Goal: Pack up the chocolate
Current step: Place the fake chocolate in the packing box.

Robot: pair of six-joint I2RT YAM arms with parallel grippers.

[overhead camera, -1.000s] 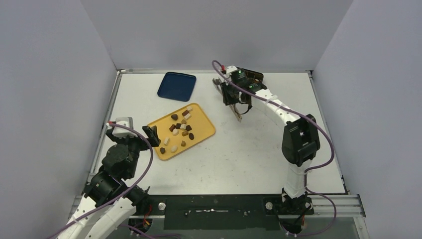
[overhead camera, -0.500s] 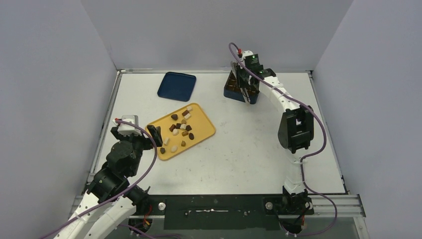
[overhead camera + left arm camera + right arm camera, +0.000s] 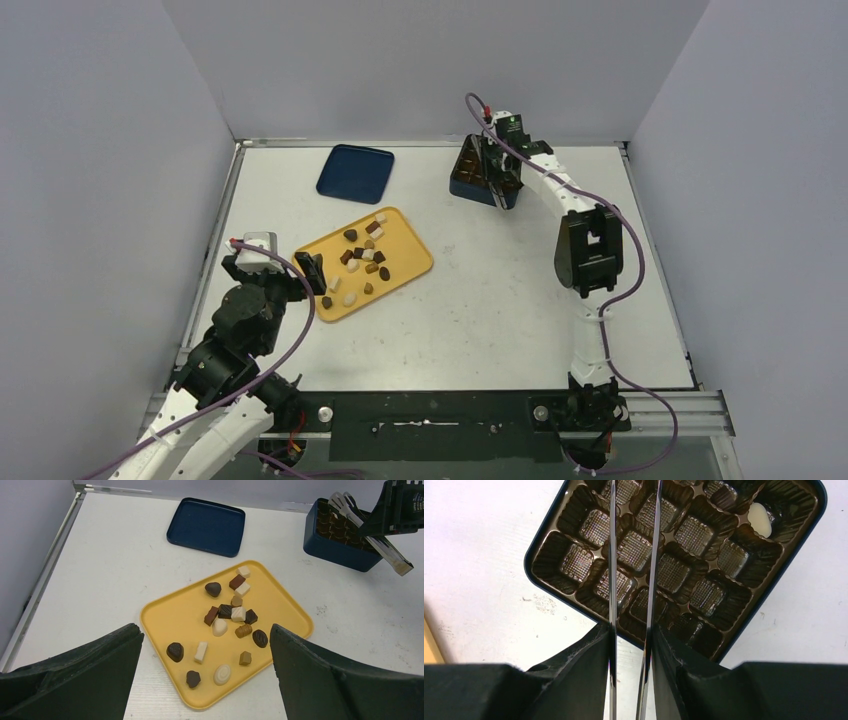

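Chocolate (image 3: 225, 611) lies as a loose scatter of small dark, caramel-brown and white pieces on the yellow tray (image 3: 165, 625), some touching in the middle and others apart toward the near edge. One white piece (image 3: 760, 520) sits in a corner cell of the box (image 3: 531, 567); the other cells in view look empty, so packing has barely begun.

Each piece is probably very light and stiff, with a smooth surface that marks or chips under a hard pinch. The rounded and domed ones would likely squirt sideways out of a narrow grip. The blocky ones offer flat opposite sides, which are the safer places to take hold, low on the body and across the short width. Pieces lying apart near the tray's edge look easier to reach than those in the touching cluster.

The tongs (image 3: 382, 547) suit this work, since their thin metal blades can slip between neighbours. The right claw (image 3: 630, 635) is clamped on the tongs' handles and holds them over the box with the blades parted and nothing between them. The left claw (image 3: 312, 272) hangs with its jaws wide apart and empty, just beside the tray's near-left corner. The box's dark blue lid (image 3: 206, 527) lies on the bench (image 3: 100, 580) beyond the tray.
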